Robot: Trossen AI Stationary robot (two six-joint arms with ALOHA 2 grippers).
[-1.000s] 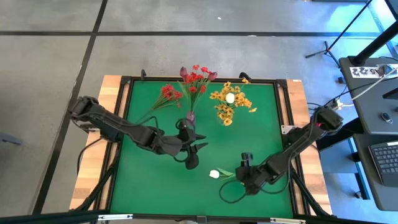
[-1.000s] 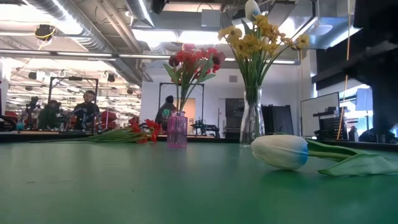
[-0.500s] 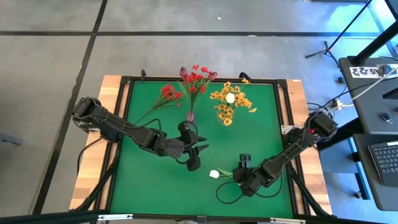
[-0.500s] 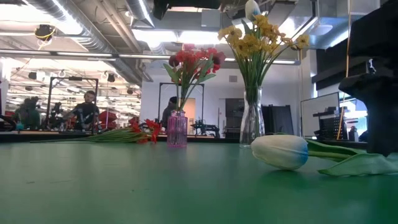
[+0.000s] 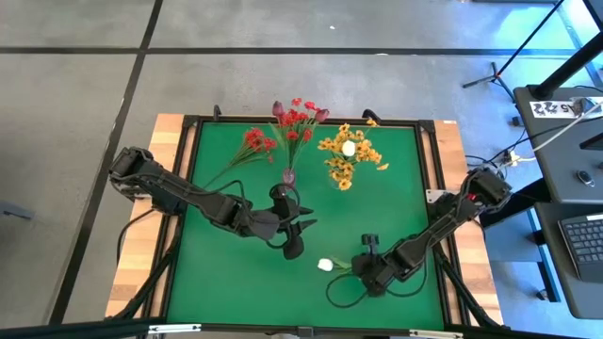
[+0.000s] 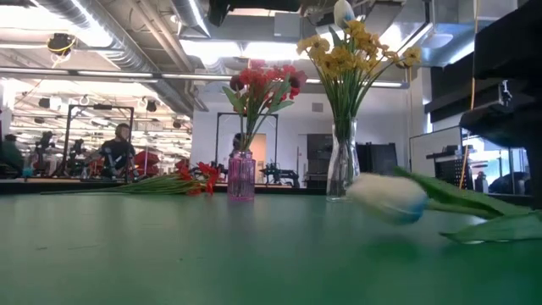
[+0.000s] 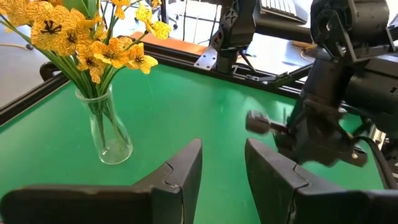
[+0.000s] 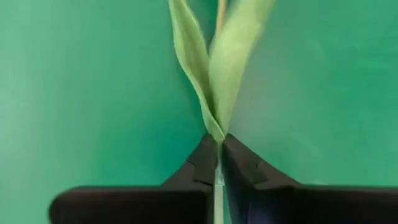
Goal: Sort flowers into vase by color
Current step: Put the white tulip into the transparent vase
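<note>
So nearest the front edge of the green felt-topped desk [image 5: 217,273], the right pincer [image 8: 216,163] is clenched on the thin green stem of the single white-bud artificial flower [image 5: 325,265], right where the two soft leaves meet. In the low view the bud looks tipped up off the felt. I'd guess it's super light and floppy, so the heavy-ish bud will droop and swing, and the stem is the right place to hold since squeezing the bud would crush it. A bit further in, the left pincer [image 7: 222,168] hangs mid-desk, jaws parted, holding nothing. Further back are the clear glass vase of yellow-orange sprays [image 5: 343,158], the small pink vase of red flowers [image 5: 288,175], and a loose red spray [image 5: 247,150] lying flat.
</note>
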